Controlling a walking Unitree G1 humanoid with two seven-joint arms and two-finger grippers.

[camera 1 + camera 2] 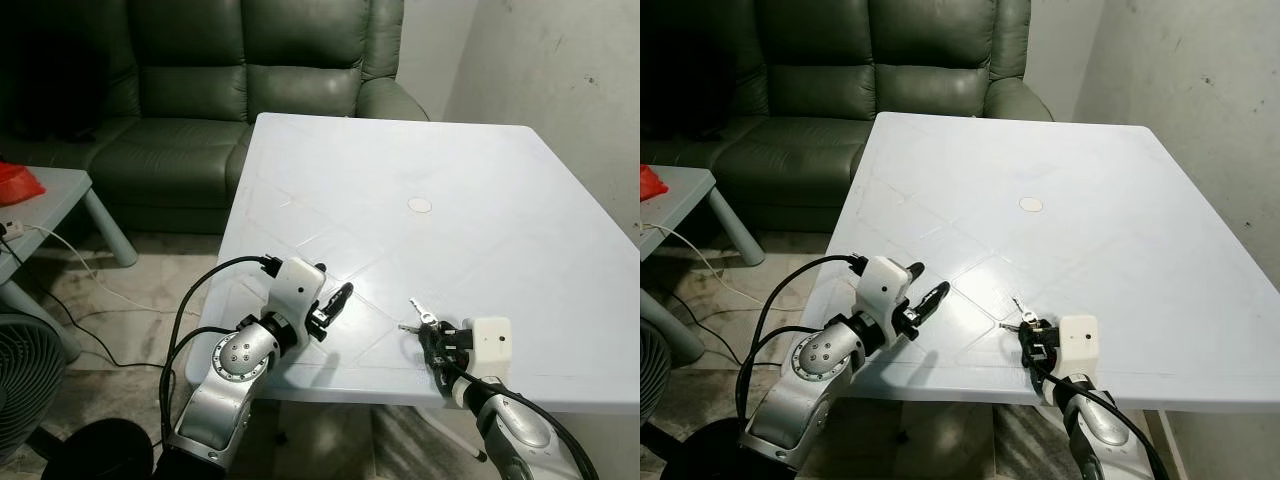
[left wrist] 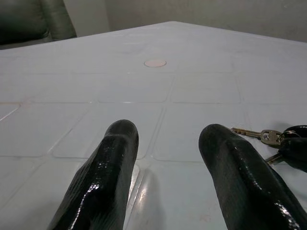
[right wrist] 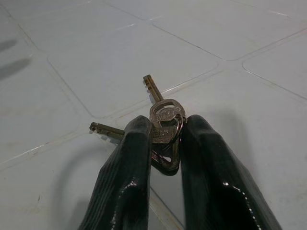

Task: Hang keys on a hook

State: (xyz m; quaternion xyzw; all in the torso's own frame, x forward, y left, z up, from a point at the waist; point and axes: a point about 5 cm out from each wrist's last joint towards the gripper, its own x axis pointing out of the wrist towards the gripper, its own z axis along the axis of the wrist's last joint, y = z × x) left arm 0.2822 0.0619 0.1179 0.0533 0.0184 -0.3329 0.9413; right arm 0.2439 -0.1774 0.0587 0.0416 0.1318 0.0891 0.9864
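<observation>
Right gripper (image 3: 163, 139): two long, glossy black fingers (image 3: 124, 177), rounded and tapering, closed on either side of the keys (image 3: 163, 117). Wrist block a white, boxy housing, seen near the table's front edge in the head views.

Keys: small bunch of brass-coloured metal, lying on the table top between the right fingertips. One key with a rounded, stamped bow points its notched shaft away from the gripper; a second shaft sticks out sideways past one finger. A thin wire ring and a dark loop join them.

Left gripper (image 2: 165, 143): same glossy black fingers, spread well apart with bare table between them, holding nothing, hovering low over the front part of the table. The keys lie just beside one fingertip in this wrist view. Arm of silver, rounded metal joints with black cables looping from it.

Table (image 1: 520, 200): pale blue-white plastic, smooth and slightly shiny, moulded with a grid of shallow diagonal grooves forming diamond panels; rounded corners. A small round plug (image 1: 419, 205) sits at its centre.

Sofa (image 1: 200, 90): dark green leather, padded and creased, behind the table.

Side table (image 1: 60, 190): pale, with a red item (image 1: 18, 180) on it and a white cable (image 1: 70, 255) trailing to the floor.

Fan (image 1: 25, 370): dark wire grille, at lower left.
</observation>
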